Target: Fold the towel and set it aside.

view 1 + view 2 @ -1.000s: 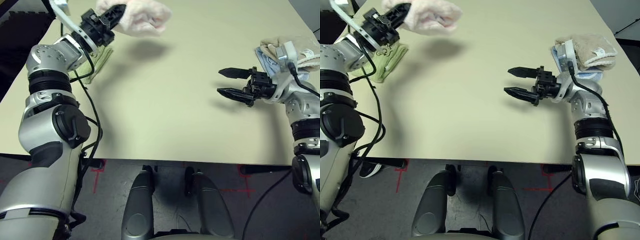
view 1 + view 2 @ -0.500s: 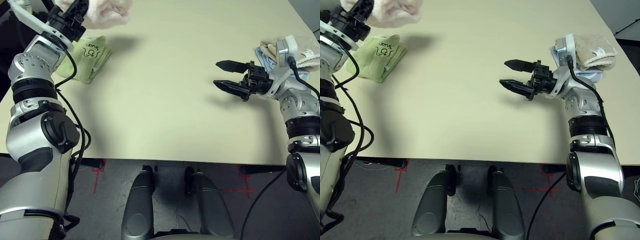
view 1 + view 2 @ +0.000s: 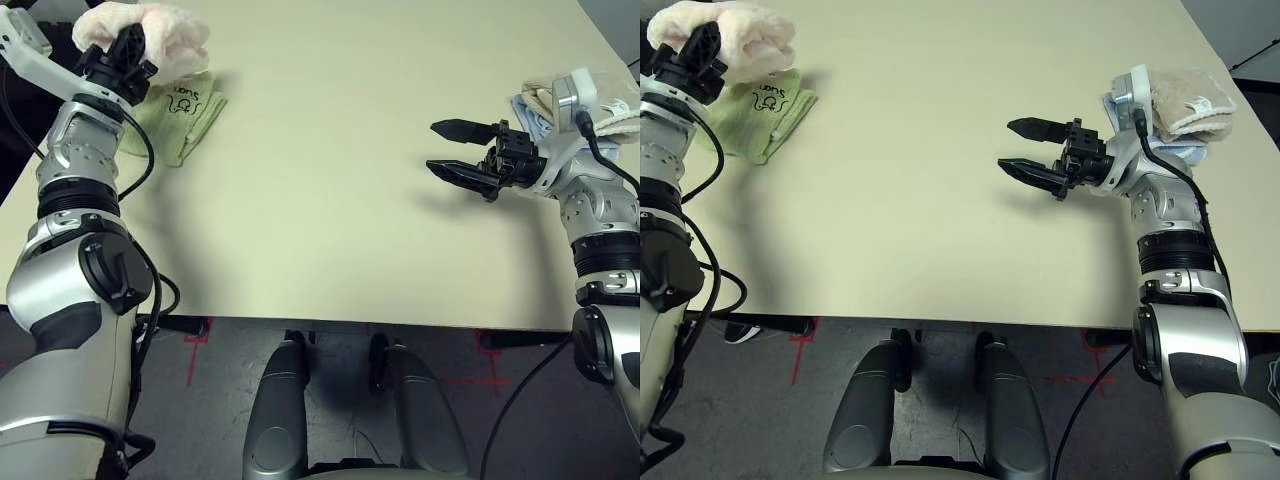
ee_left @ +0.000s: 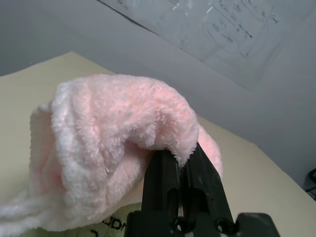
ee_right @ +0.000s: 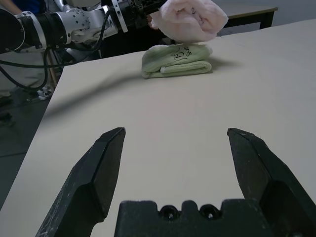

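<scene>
The towel [image 3: 150,32] is a bunched pale pink bundle held in the air at the table's far left, just above a folded light green towel [image 3: 178,112]. My left gripper [image 3: 128,47] is shut on the towel, its black fingers [image 4: 170,170] pinching a fold of the pink terry [image 4: 113,148]. The right wrist view shows the towel [image 5: 190,19] hanging over the green one [image 5: 177,60]. My right gripper [image 3: 447,148] hovers open over the right half of the table, nothing between its fingers [image 5: 96,170].
A stack of folded beige and light blue towels [image 3: 1175,105] lies at the table's right edge, behind my right wrist. The beige tabletop [image 3: 320,180] stretches between the two arms. The table's front edge runs just above the robot's body.
My left arm has carried the pink towel leftward and lowered it over the green towel. The right gripper has shifted only slightly and stayed open.
</scene>
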